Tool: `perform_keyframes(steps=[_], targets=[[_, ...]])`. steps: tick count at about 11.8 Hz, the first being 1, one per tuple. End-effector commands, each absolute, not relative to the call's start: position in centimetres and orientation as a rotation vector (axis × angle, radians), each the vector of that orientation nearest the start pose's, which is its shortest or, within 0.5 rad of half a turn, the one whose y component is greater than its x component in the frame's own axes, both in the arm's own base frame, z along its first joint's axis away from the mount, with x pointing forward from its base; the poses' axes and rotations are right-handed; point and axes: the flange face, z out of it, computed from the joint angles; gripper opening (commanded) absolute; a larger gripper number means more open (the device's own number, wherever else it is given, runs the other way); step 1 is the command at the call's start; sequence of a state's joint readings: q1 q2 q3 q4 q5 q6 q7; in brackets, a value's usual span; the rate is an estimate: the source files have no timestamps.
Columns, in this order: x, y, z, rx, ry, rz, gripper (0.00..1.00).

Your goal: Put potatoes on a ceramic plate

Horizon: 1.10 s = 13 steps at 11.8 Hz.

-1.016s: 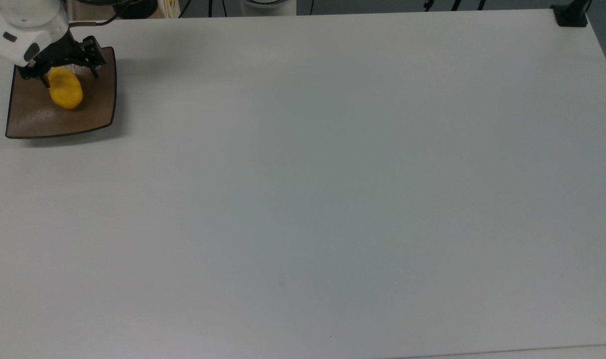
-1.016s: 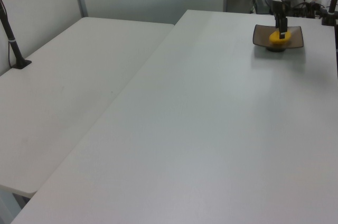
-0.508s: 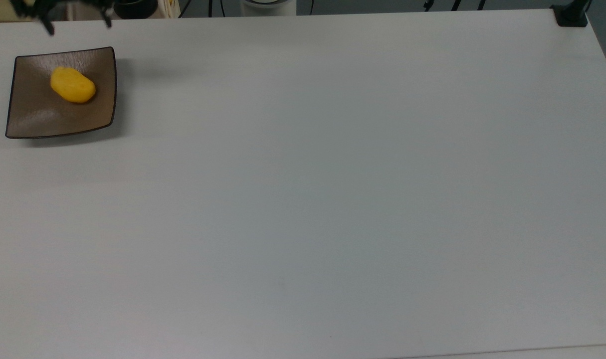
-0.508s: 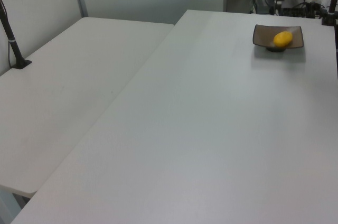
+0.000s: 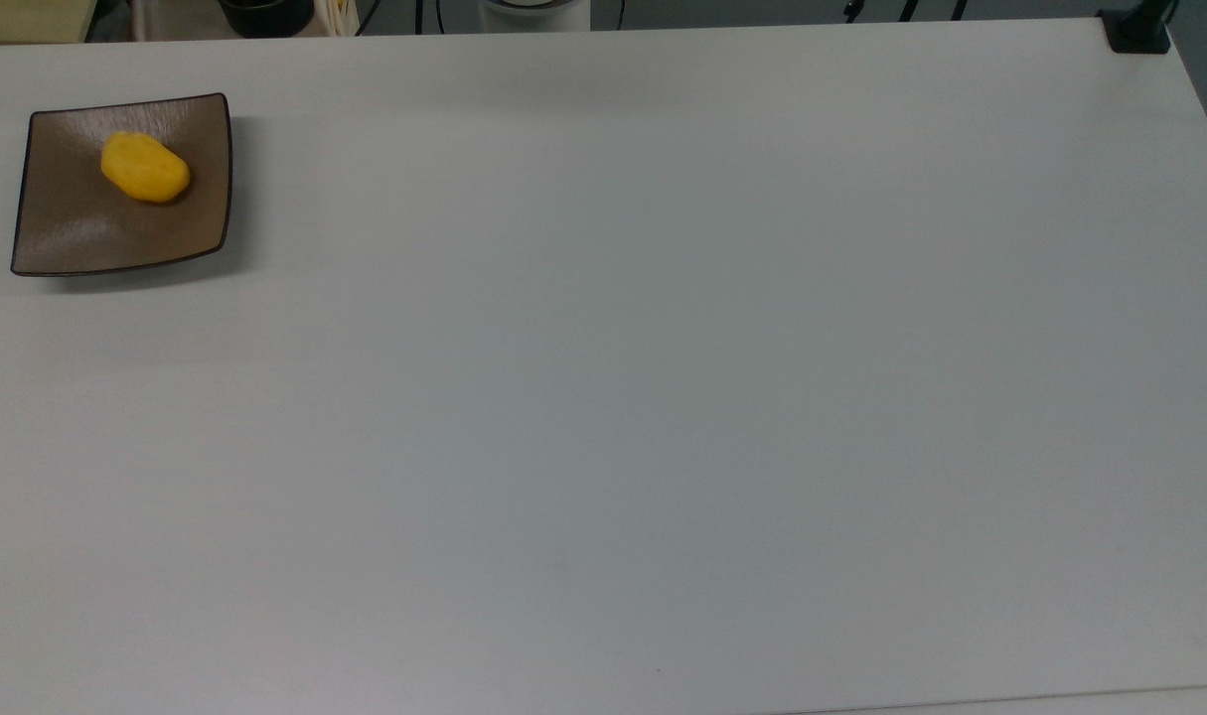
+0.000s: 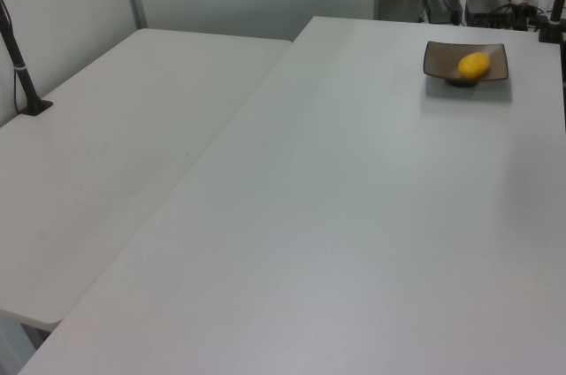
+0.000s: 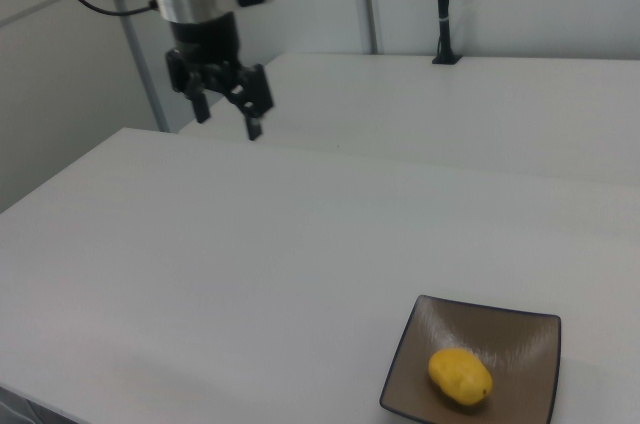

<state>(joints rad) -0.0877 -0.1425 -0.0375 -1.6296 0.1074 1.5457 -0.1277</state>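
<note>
Illumination even, diffuse, cool-toned in all views. Table (image 5: 663, 397) shows no hard glare, slight grey falloff toward the top view's lower edge. Soft shadow under ceramic plate (image 5: 67, 233), cast toward the top view's right and bottom. Pale sheen on plate glaze. Potato (image 5: 145, 168) saturated, edges mildly soft. Gripper (image 7: 228, 104) slightly blurred in right view.
</note>
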Motion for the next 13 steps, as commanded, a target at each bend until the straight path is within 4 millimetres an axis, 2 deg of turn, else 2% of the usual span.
perform_keyframes(steps=[1, 4, 7, 13], targets=[[50.7, 1.8, 67.2, -3.030, 0.028, -0.088, 1.00], [51.8, 6.4, 64.1, -3.033, -0.086, -0.154, 1.00], [53.3, 6.3, 62.0, -3.085, -0.280, -0.210, 1.00], [53.5, 6.3, 61.8, -3.084, -0.294, -0.211, 1.00]])
